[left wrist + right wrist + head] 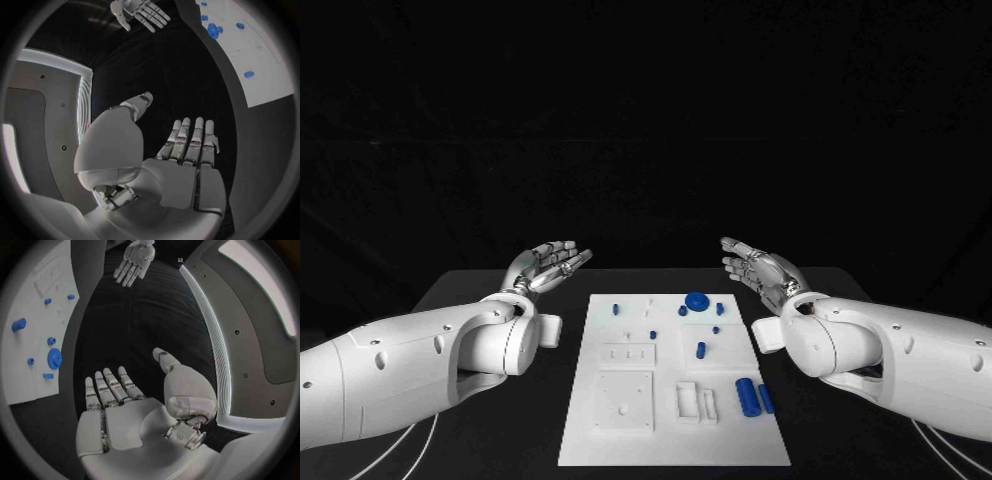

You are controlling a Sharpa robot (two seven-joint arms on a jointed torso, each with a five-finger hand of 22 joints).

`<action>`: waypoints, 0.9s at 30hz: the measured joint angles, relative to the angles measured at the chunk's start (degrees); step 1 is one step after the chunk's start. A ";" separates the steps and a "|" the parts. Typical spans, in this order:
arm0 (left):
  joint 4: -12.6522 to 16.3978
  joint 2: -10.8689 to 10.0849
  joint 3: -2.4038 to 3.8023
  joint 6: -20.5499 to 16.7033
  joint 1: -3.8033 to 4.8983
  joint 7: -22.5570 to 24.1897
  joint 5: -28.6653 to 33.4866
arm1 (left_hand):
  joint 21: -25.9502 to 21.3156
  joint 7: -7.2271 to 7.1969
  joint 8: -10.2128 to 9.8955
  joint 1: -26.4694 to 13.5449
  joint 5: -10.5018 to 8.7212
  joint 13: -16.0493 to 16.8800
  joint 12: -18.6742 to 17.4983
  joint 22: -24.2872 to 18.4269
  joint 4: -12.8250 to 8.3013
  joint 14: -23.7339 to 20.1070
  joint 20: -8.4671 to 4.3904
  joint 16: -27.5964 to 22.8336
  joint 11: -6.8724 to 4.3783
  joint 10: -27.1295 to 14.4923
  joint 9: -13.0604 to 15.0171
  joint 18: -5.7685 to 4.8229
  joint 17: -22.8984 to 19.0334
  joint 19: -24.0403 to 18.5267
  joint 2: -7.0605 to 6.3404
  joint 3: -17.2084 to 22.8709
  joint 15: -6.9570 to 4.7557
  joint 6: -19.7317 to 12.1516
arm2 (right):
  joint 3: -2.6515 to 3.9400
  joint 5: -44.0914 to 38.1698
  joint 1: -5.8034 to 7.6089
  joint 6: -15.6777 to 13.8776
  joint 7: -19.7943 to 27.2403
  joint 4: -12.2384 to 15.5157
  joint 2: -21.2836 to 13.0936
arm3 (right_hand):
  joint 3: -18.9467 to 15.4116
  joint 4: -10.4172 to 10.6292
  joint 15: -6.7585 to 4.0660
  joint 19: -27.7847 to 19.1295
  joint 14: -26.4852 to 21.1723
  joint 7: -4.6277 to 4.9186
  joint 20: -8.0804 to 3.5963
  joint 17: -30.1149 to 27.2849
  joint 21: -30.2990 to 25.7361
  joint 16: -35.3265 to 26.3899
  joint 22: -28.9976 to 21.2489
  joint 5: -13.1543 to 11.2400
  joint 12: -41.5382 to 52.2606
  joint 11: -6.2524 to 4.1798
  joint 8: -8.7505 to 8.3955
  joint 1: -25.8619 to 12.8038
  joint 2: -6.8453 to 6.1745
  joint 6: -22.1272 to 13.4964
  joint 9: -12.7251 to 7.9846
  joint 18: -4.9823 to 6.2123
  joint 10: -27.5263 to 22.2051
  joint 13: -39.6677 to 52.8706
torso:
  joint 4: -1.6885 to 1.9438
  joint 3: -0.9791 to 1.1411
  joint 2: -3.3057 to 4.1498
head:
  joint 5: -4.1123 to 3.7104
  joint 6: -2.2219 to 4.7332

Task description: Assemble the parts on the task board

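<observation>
Blue parts (746, 393) sit untouched on the task board (625, 440); your left robot hand (547, 264) and right robot hand (759, 267) hover empty, fingers spread, so reach slow.

White task board (625, 440) flat mid-table — blue parts (746, 392) scattered.

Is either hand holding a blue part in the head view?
No: the left hand and right hand are both open and empty, raised beside the board, where the blue parts lie.
</observation>
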 measured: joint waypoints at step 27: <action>0.11 -0.89 0.04 8.86 0.96 -1.93 -1.23 | 8.81 3.48 4.27 4.13 0.89 2.77 7.79 0.33 -11.17 22.71 -4.96 11.11 2.38 20.64 0.35 3.20 3.08 17.70 7.52 -3.55 -2.85 16.82 | 0.12 -29.56 2.80 10.19 -5.36 -18.30 5.36 | 10.56 -11.17 -0.23 14.06 20.85 1.23 -0.46 8.99 9.49 11.69 27.49 -1.56 5.43 -0.55 8.59 15.79 -1.43 15.18 4.81 4.62 22.70 2.30 | 0.16 -0.09 0.62 | 0.03 0.12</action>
